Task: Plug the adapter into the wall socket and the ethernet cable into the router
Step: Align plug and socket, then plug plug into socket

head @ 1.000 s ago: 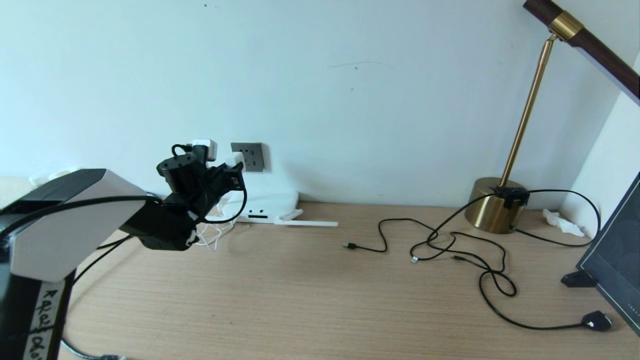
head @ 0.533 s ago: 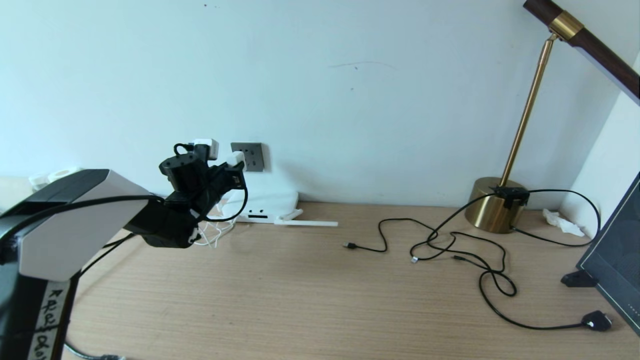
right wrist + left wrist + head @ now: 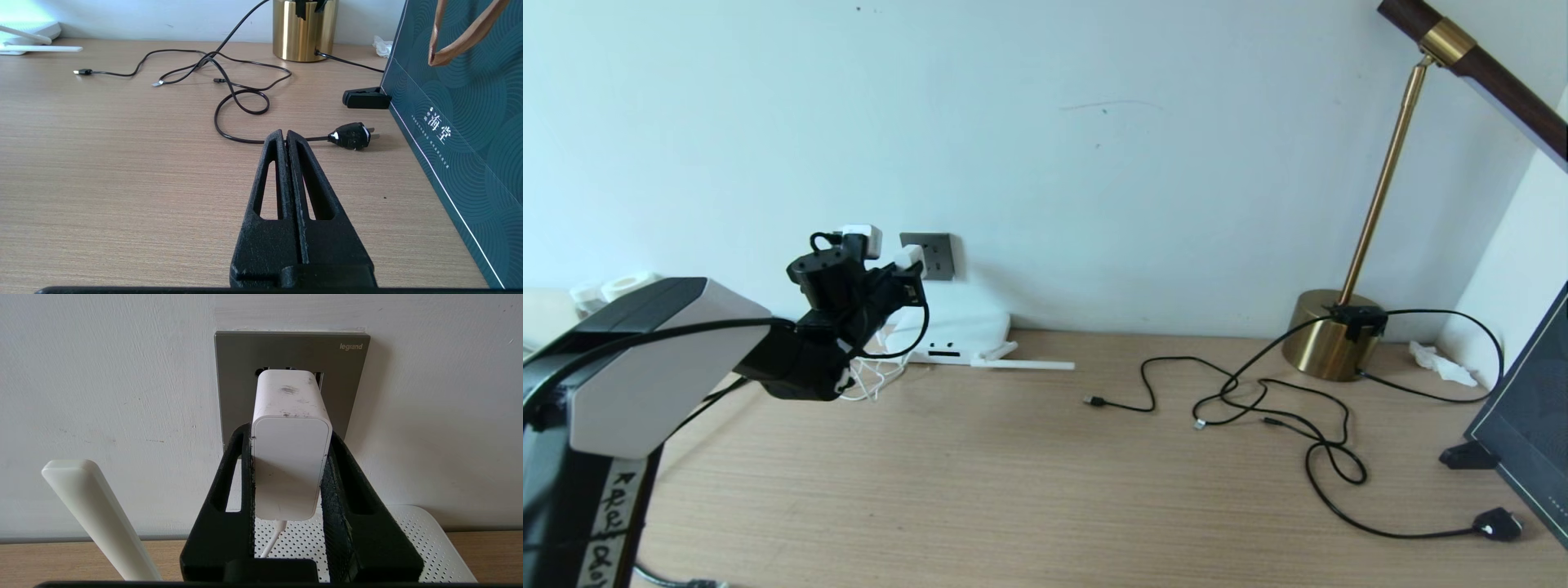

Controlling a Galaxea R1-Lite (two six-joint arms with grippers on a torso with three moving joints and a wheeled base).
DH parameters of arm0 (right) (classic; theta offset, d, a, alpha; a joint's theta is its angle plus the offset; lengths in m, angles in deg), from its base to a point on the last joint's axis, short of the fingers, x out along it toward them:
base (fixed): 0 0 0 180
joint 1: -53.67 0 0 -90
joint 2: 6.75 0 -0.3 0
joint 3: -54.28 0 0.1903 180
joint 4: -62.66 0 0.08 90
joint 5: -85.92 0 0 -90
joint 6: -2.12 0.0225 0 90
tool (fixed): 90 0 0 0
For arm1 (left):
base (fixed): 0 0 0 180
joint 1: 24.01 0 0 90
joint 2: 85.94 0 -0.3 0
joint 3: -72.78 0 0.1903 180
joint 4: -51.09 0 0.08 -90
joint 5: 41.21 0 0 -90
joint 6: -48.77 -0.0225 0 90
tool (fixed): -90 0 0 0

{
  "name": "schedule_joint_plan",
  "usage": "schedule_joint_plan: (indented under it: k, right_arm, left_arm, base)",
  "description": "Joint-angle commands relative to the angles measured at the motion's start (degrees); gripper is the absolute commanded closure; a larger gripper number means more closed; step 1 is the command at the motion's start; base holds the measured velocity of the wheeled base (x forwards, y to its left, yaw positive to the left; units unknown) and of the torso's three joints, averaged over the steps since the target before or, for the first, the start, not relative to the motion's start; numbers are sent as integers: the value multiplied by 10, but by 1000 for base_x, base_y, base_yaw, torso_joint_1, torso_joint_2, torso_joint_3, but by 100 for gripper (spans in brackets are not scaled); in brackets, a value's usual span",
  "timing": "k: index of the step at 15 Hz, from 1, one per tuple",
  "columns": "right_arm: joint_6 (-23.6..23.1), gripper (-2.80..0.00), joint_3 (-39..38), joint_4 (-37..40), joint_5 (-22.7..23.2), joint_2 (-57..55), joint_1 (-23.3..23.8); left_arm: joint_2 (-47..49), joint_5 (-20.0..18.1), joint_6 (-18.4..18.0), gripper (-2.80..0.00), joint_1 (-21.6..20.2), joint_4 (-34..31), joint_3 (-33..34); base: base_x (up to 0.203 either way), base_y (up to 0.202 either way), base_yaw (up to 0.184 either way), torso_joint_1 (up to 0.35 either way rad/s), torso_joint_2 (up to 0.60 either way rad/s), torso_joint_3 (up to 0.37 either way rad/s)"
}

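Observation:
My left gripper (image 3: 907,274) (image 3: 289,433) is shut on the white adapter (image 3: 906,260) (image 3: 291,457), holding it by its two sides. The adapter's front end sits right at the upper holes of the dark-grey wall socket (image 3: 934,255) (image 3: 237,375); its pins are hidden. Its thin white cord (image 3: 269,543) hangs down over the router (image 3: 960,331) (image 3: 412,539), which lies against the wall below the socket. The ethernet cable (image 3: 1327,490) lies loose on the desk, with its clear-tipped plug (image 3: 1199,424) (image 3: 156,83) and its black end (image 3: 1496,523) (image 3: 352,135). My right gripper (image 3: 285,134) is shut and empty over the desk.
A router antenna (image 3: 1023,364) lies flat on the desk; another antenna (image 3: 98,518) stands beside my left gripper. A brass lamp base (image 3: 1331,335), thin USB cables (image 3: 1123,404), a black clip (image 3: 1466,456) and a teal bag (image 3: 1531,425) fill the right side.
My left arm has crept a little forward, carrying the adapter closer to the socket. The cables on the desk have not moved.

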Motion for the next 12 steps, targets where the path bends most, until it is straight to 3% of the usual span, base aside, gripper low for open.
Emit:
schedule_joint_plan:
  k: [1, 12]
  right_arm:
    - [0, 0, -7, 0, 0, 0, 0]
    - [0, 0, -7, 0, 0, 0, 0]
  left_arm:
    - [8, 0, 0, 0, 0, 4, -7]
    - [16, 0, 0, 0, -3, -9, -31]
  base:
    - [0, 0, 0, 0, 0, 0]
    - [0, 0, 0, 0, 0, 0]
